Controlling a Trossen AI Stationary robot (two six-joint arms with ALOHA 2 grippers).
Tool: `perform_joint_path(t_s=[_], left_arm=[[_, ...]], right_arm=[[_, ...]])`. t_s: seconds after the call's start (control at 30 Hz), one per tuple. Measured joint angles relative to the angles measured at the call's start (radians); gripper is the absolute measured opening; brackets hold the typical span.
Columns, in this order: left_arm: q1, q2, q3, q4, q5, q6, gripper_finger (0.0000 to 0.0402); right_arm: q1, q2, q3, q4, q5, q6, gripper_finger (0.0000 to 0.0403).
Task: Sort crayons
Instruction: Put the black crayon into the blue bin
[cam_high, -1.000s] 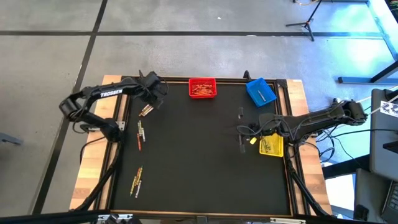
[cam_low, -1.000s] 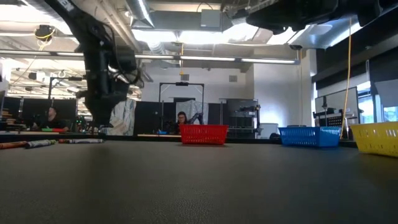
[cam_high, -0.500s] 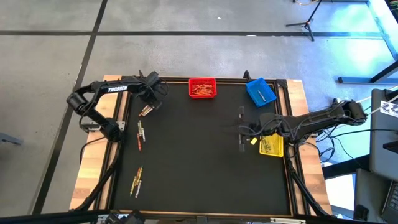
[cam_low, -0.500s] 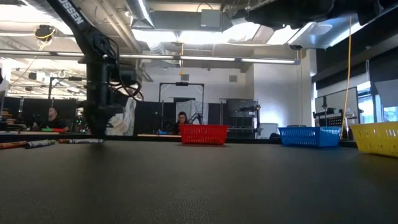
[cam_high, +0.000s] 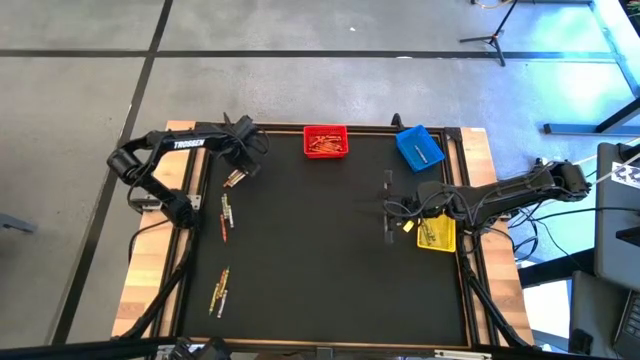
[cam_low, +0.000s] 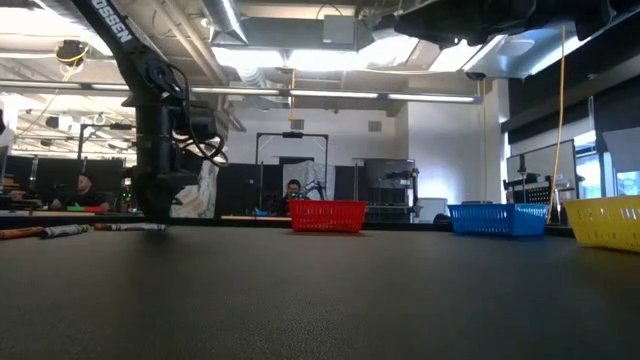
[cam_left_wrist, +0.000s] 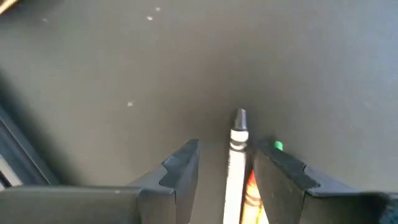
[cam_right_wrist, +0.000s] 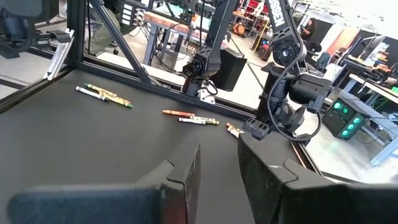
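Observation:
Loose crayons lie flat in three small groups on the left of the black mat: one far (cam_high: 233, 178), one middle (cam_high: 225, 213), one near (cam_high: 219, 290). My left gripper (cam_high: 240, 166) is open and low over the far group. In the left wrist view a grey-tipped pale crayon (cam_left_wrist: 237, 144) and an orange crayon (cam_left_wrist: 250, 186) lie between its fingers, and a green tip (cam_left_wrist: 278, 146) shows beside one finger. My right gripper (cam_high: 389, 214) is open and empty, beside the yellow bin (cam_high: 437, 233). My left gripper comes from above with one finger (cam_left_wrist: 181, 168) on each side of the pale crayon's tip end (cam_left_wrist: 239, 127) and the orange crayon. Both crayons lie on the mat. I cannot tell whether the fingers touch them.
A red bin (cam_high: 325, 141) holding crayons stands at the far edge, with a blue bin (cam_high: 420, 147) to its right. The middle of the mat is bare. People sit at desks in the room behind the table (cam_low: 293, 190).
My left gripper has gone down to the mat at the far crayon group, and its arm's elbow has swung a little toward the table. The crayons and my right arm have kept still.

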Motion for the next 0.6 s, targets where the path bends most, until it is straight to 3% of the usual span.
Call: perform_joint_path(t_s=[0.23,0.6], left_arm=[[0.032,0.000,-0.021,0.041,0.004,0.017,0.0127],[0.034,0.000,-0.024,0.052,0.033,0.053,0.0038]], right_arm=[[0.000,0.000,0.000,0.006,0.000,0.003,0.0106],[0.000,0.000,0.000,0.009,-0.001,0.003,0.0106]])
